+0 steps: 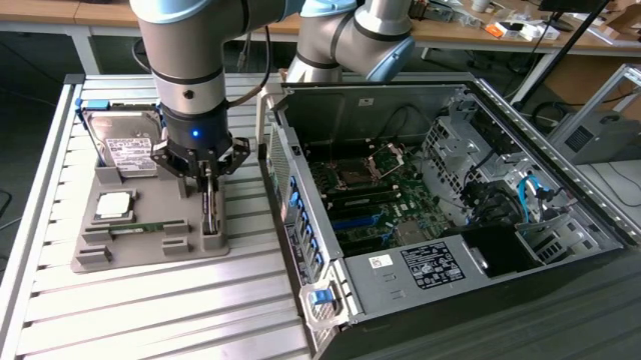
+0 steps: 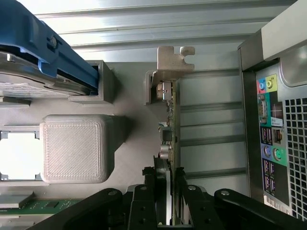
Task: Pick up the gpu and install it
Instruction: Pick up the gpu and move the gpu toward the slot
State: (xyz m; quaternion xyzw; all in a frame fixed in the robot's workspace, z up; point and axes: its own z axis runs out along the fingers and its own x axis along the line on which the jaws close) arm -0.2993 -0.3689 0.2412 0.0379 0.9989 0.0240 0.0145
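Note:
The gpu (image 1: 209, 210) stands on edge in a slot at the right side of the grey holder tray (image 1: 150, 255). It is a thin dark card, and its silver end bracket (image 2: 175, 57) shows in the wrist view. My gripper (image 1: 206, 178) has come straight down over the card. In the wrist view the gripper (image 2: 168, 168) straddles the gpu (image 2: 171, 120), its black fingers (image 2: 154, 179) pressed against both faces of the card. The card still sits in its slot.
The tray also holds a silver hard drive (image 1: 125, 146) in a blue bracket, a processor chip (image 1: 113, 206) and a green memory stick (image 1: 145, 226). The open computer case (image 1: 451, 187) lies to the exterior view's right on the slatted metal table (image 1: 150, 315); its rear ports (image 2: 271, 139) are close by.

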